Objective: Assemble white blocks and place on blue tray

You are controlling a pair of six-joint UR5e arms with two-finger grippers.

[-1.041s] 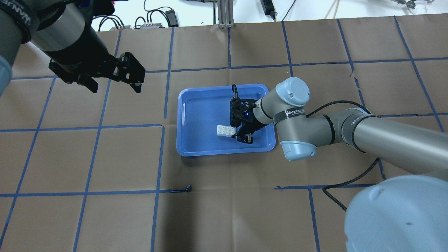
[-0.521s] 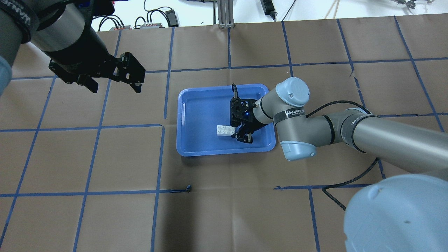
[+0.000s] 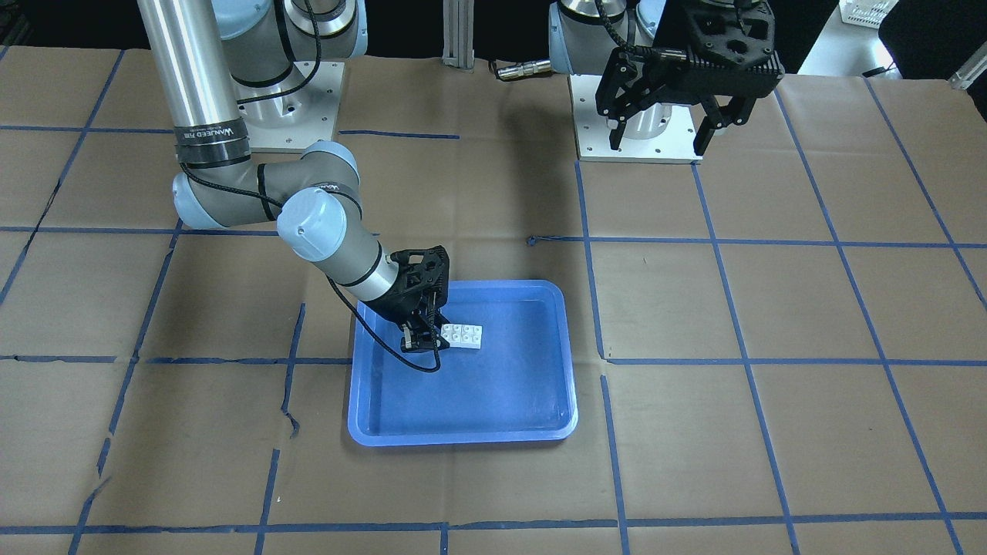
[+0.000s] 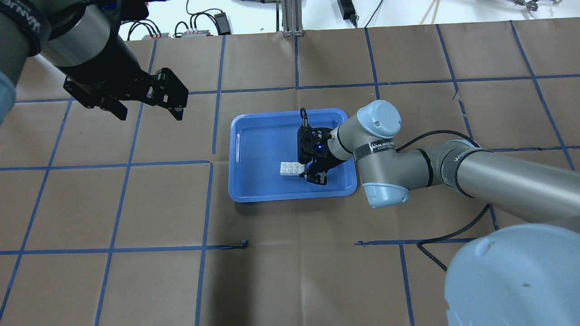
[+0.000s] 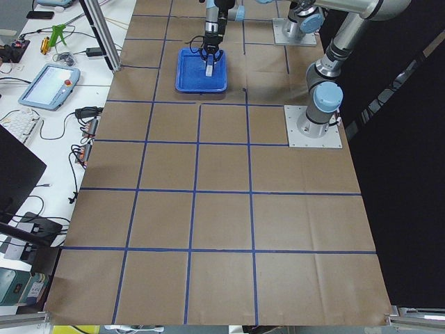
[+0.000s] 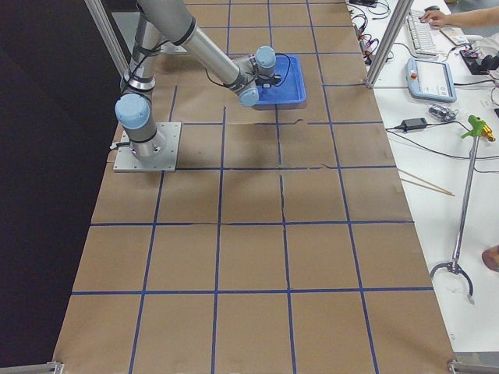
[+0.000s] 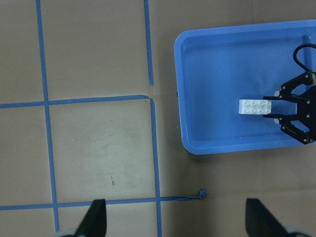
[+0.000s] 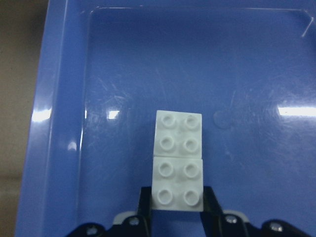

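Observation:
Two white blocks are joined end to end and lie on the floor of the blue tray, studs up. My right gripper is low inside the tray, its fingers closed on the sides of the nearer block. The right wrist view shows both blocks with a finger against each side of the near one. The front-facing view shows the blocks and the right gripper in the tray. My left gripper is open and empty, high over the table, left of the tray.
Brown paper with blue tape lines covers the table. A loose curl of tape lies in front of the tray. The right arm's black cable loops over the table. Both arm bases stand at the robot's edge.
My right gripper and the blocks have hardly moved within the tray. The left arm has not moved.

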